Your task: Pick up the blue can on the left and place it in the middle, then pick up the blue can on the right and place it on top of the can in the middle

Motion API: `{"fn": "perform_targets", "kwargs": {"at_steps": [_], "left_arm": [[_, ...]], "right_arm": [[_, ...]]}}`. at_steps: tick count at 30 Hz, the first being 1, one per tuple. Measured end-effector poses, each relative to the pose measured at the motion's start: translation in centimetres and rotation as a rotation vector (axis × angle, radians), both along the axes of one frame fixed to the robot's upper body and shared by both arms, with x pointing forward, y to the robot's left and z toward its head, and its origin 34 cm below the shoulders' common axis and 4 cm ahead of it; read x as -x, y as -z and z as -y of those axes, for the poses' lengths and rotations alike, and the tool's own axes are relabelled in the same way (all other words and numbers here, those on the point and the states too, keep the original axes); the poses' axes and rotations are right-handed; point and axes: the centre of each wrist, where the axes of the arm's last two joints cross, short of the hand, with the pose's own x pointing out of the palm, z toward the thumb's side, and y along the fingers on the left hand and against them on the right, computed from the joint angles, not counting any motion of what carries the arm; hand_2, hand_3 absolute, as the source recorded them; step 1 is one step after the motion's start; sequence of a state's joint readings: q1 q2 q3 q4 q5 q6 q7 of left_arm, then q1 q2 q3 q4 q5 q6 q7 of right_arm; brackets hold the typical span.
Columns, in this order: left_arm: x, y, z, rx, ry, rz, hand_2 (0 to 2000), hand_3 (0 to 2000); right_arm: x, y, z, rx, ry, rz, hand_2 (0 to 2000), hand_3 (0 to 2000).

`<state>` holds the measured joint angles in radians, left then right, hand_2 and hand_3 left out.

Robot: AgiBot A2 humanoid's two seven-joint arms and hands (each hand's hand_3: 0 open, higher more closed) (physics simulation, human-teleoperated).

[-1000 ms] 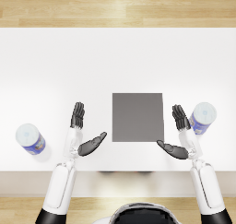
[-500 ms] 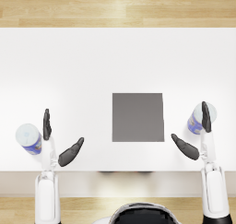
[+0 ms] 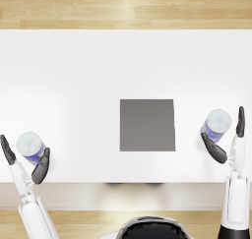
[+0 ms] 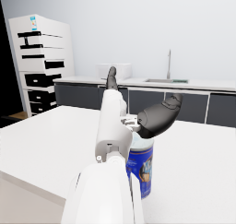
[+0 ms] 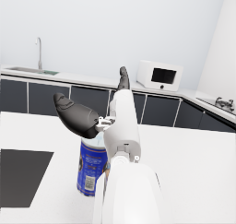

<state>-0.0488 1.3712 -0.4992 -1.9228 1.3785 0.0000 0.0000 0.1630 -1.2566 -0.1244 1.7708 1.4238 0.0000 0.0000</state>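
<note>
The left blue can [image 3: 30,147] stands upright near the table's front left. My left hand [image 3: 18,168] is spread around it, fingers on its outer side and thumb on its inner side, not closed. The left wrist view shows that can [image 4: 141,165] below the hand [image 4: 154,119]. The right blue can [image 3: 216,125] stands upright to the right of a dark grey square mat [image 3: 147,125]. My right hand [image 3: 231,147] brackets this can with fingers apart. In the right wrist view the can [image 5: 92,168] sits under the thumb of my right hand [image 5: 78,116].
The white table [image 3: 98,66] reaches far back; its front edge lies just below both hands. Behind the table the wrist views show a kitchen counter with a sink tap [image 4: 169,64], a microwave [image 5: 160,75] and a white drawer cabinet [image 4: 39,64].
Both arms have swung outward from beside the grey mat. Each hand now brackets its own can. The cans and the mat have not moved.
</note>
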Motion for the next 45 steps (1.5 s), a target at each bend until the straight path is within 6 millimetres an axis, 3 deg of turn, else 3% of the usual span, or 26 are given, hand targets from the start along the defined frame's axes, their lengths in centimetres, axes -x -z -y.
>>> {"fn": "perform_targets", "kwargs": {"at_steps": [12,26,38,39,40,42,43,45], "left_arm": [[-0.8,6.2,-0.8,0.125,-0.023,-0.209,0,0],[-2.9,11.4,-1.1,0.222,-0.013,-0.387,0,0],[-4.5,13.1,-1.6,0.255,-0.017,-0.434,0,0],[-4.6,13.2,-1.6,0.254,-0.017,-0.429,1361,327],[-4.7,13.2,-1.7,0.252,-0.003,-0.427,2000,653],[-4.6,13.3,-1.8,0.253,0.025,-0.434,2000,1307],[-4.6,13.2,-1.8,0.254,0.029,-0.437,2000,1520],[-4.6,13.2,-1.6,0.255,0.028,-0.437,2000,1520]], "right_arm": [[-1.8,6.7,1.4,-0.063,0.058,-0.256,0,0],[-4.0,11.9,1.9,-0.133,0.096,-0.461,0,0],[-6.0,13.0,0.8,-0.156,0.061,-0.522,0,0],[-6.1,13.0,0.8,-0.155,0.056,-0.523,1361,327],[-6.2,13.1,0.7,-0.152,0.015,-0.53,2000,653],[-6.2,13.2,0.6,-0.145,-0.062,-0.529,2000,1307],[-6.2,13.2,0.6,-0.147,-0.071,-0.532,2000,1520],[-6.2,13.0,0.5,-0.153,-0.051,-0.522,2000,1520]]}}
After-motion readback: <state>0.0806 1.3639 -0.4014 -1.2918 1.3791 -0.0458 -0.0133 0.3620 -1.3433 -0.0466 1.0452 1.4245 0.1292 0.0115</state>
